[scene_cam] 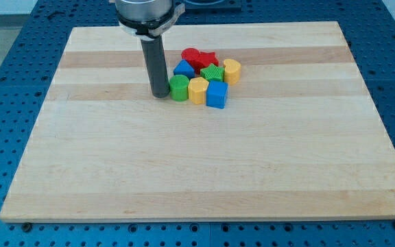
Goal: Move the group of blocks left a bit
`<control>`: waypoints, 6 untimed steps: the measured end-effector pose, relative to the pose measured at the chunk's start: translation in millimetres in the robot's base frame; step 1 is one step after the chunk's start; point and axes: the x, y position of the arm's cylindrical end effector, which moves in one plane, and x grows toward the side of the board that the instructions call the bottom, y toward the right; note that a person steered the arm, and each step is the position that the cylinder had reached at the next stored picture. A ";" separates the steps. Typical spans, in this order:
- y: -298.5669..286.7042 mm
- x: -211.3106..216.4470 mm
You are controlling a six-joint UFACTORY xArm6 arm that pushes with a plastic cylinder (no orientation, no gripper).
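Here, in the camera view, my tip rests on the wooden board just at the view's left of the green cylinder, touching or nearly touching it; being a bare rod, it has no pincer and holds nothing. The blocks sit bunched together toward the view's top, a little right of the rod: the green cylinder, a yellow block and a blue cube in the front row, with a blue block, a green star-like block, a yellow heart-shaped block and two red blocks behind them.
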 end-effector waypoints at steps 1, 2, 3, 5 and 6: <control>6.4 0.0; 10.2 0.0; -9.2 17.9; 5.3 55.8; 34.8 55.7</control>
